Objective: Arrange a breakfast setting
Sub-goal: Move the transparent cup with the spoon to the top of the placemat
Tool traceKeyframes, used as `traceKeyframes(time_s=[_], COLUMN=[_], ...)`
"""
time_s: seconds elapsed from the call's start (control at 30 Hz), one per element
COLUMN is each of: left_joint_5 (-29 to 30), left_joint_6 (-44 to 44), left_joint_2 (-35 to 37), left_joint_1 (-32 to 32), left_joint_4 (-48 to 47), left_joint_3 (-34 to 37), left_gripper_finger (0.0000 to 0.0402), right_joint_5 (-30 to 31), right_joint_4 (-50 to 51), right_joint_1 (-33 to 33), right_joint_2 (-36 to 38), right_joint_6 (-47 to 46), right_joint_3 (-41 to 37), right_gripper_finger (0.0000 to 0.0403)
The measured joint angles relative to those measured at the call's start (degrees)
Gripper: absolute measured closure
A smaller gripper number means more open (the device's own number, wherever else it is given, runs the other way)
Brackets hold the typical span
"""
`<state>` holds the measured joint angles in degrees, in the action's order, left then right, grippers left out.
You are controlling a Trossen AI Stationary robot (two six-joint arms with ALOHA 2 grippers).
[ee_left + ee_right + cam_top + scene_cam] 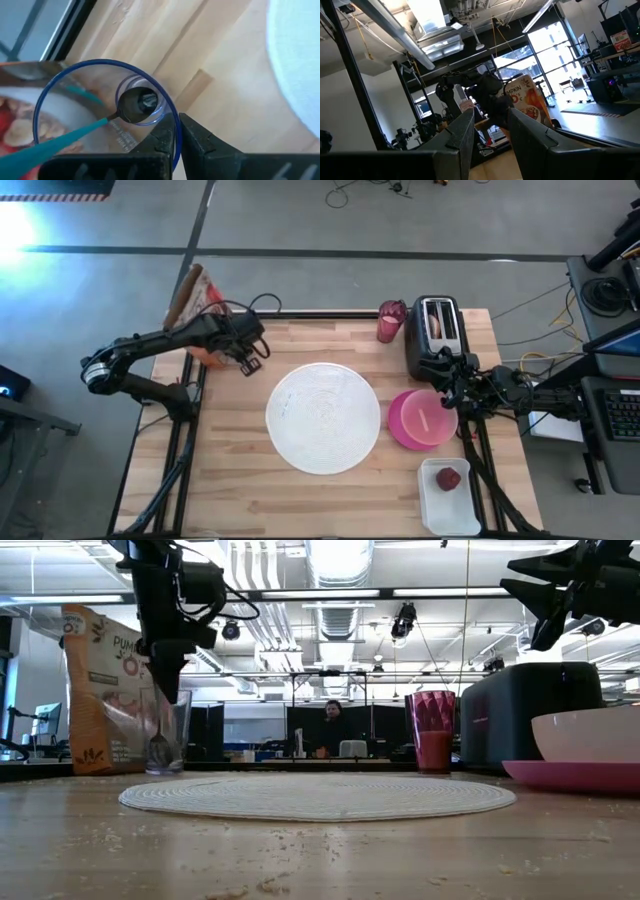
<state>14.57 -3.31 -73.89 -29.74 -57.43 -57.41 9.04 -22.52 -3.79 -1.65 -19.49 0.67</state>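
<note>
The white placemat [323, 417] lies mid-table. At its right, the peach bowl [425, 415] sits on the magenta plate [397, 432]. The pink cup [390, 322] stands at the far edge. The bagel [436, 323] sticks up from a toaster slot. The red fruit [449, 478] lies in a white tray [432, 510]. The teal-handled spoon [60, 140] stands bowl-down in a clear glass [165, 740] at the far left. My left gripper [177, 137] is shut on that glass. My right gripper [492, 132] is open and empty, raised between bowl and toaster. My left gripper pinches the glass's rim wall [173, 120], one finger inside the glass and one outside. The fingers come from above, pointing down. The glass stands upright with its base on the table [165, 772], the spoon leaning inside it.
The black toaster [425, 352] stands at the far right, next to the cup. The colourful bag [100, 690] stands just behind the glass at the far-left edge. Crumbs lie on the near tabletop [280, 885]. Bare wood shows around the placemat.
</note>
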Motion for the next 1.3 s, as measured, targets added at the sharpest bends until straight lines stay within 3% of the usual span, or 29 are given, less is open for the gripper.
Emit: traceKeyframes(time_s=[0.33, 0.77, 1.3], left_joint_5=[-6.6, -7.6, -12.5], left_joint_6=[6.2, 16.1, 34.0], left_joint_2=[-1.0, -17.3, -30.8], left_joint_1=[0.0, 0.6, 0.6], left_joint_4=[6.5, 6.0, 3.3], left_joint_3=[-2.3, -15.6, -31.6], left_gripper_finger=[0.0401, 0.0401, 0.0401], right_joint_5=[0.0, 0.0, 0.0], right_joint_4=[0.0, 0.0, 0.0], right_joint_1=[0.0, 0.0, 0.0], right_joint_2=[0.0, 0.0, 0.0], right_joint_6=[0.0, 0.0, 0.0], right_joint_3=[0.0, 0.0, 0.0], right_gripper_finger=[0.0291, 0.0291, 0.0291])
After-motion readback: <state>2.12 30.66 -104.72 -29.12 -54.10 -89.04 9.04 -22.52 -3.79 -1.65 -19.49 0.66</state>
